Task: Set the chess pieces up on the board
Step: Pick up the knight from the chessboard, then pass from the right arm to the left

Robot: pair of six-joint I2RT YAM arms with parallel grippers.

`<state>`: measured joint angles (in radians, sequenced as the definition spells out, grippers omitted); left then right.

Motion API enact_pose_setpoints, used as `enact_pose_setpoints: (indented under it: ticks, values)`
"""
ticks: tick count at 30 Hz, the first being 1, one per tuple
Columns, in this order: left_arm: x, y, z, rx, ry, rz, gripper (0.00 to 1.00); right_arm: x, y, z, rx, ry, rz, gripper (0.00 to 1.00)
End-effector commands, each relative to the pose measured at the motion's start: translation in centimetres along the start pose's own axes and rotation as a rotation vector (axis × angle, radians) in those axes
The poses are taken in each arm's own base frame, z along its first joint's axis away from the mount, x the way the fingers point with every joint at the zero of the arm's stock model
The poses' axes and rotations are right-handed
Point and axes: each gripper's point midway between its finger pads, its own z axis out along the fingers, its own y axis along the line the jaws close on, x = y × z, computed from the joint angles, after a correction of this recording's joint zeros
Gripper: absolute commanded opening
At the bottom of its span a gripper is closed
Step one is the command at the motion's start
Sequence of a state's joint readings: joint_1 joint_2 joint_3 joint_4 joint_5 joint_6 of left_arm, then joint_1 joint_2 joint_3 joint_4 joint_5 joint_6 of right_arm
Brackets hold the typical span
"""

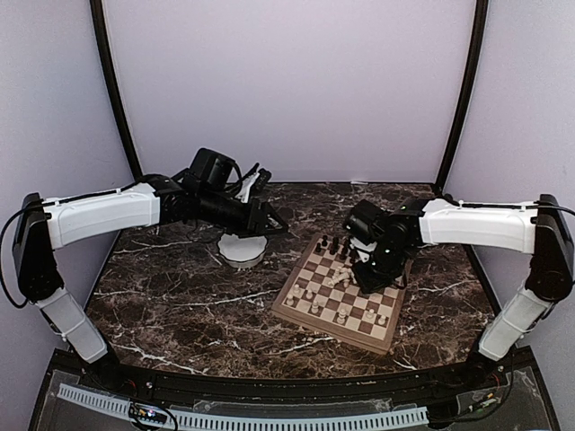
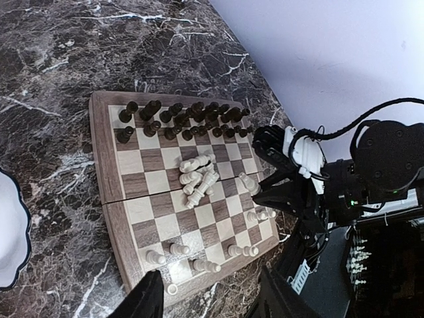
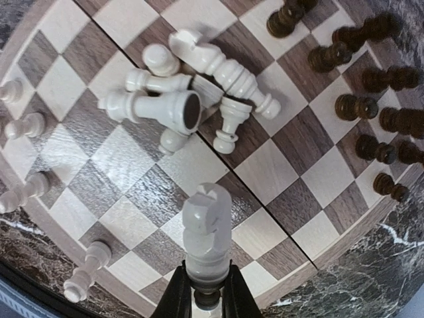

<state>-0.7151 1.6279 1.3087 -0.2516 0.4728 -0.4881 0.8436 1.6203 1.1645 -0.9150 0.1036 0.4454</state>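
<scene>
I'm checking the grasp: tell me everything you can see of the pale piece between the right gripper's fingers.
The pale piece looks like smooth cream wood, with a rounded body and a notched top. The right gripper pinches its base between black fingers, over the board near its rim. Whether it touches the board is hidden.

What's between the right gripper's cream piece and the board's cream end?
A few standing cream pieces by the rim of the checked wooden chessboard; other squares that way look bare. The toppled cream heap lies aside, mid-board. Right gripper holds the pale wooden piece.
</scene>
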Motion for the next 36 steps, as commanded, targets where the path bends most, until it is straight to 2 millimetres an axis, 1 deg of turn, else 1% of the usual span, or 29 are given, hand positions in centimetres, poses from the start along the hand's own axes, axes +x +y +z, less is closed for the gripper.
enact_pose_setpoints:
  ticks: [1,2,3,4,5,6,7,10,12,16,18,21,27,31,36]
  values:
    - [-1.7,-1.9,0.2,0.105,-0.020,-0.007,0.52,-1.2,1.3,-2.4,-0.071,-0.102,-0.115,0.04]
    - [-1.9,-2.5,0.6,0.141,-0.010,-0.014,0.51,-1.3,1.8,-2.8,-0.096,-0.116,-0.133,0.04]
    - [-1.6,-2.7,1.1,0.171,0.015,-0.032,0.51,-1.5,2.4,-3.2,-0.122,-0.128,-0.152,0.04]
    - [-2.2,-3.3,1.1,0.197,0.005,-0.027,0.51,-1.6,3.1,-3.5,-0.144,-0.141,-0.174,0.04]
    - [-1.9,-3.4,1.7,0.223,0.030,-0.047,0.52,-1.8,3.8,-4.0,-0.164,-0.157,-0.196,0.04]
    - [-2.4,-3.9,1.8,0.246,0.028,-0.047,0.51,-2.0,4.5,-4.4,-0.179,-0.173,-0.219,0.04]
    - [-2.4,-4.2,2.2,0.272,0.047,-0.064,0.51,-2.2,5.1,-4.9,-0.189,-0.191,-0.239,0.04]
    - [-1.9,-4.1,3.4,0.305,0.102,-0.110,0.49,-2.8,6.9,-6.3,-0.214,-0.234,-0.297,0.05]
    - [-1.2,-3.8,4.2,0.315,0.148,-0.159,0.49,-3.2,7.5,-6.8,-0.210,-0.249,-0.324,0.05]
    - [0.5,-3.6,5.3,0.365,0.242,-0.254,0.47,-3.9,8.0,-7.0,-0.171,-0.257,-0.358,0.05]
    - [1.0,-3.6,5.5,0.378,0.269,-0.272,0.46,-4.4,8.2,-6.9,-0.151,-0.261,-0.372,0.05]
    - [1.4,-3.6,5.7,0.391,0.294,-0.290,0.44,-4.9,8.7,-7.0,-0.134,-0.272,-0.389,0.05]
    - [2.2,-3.5,6.1,0.406,0.333,-0.322,0.40,-5.7,9.1,-7.1,-0.082,-0.284,-0.426,0.05]
    - [3.0,-3.1,6.6,0.401,0.363,-0.348,0.35,-6.5,9.2,-7.5,-0.062,-0.310,-0.432,0.05]
    - [3.4,-2.7,6.9,0.392,0.382,-0.368,0.34,-7.1,9.3,-7.9,-0.050,-0.330,-0.447,0.05]
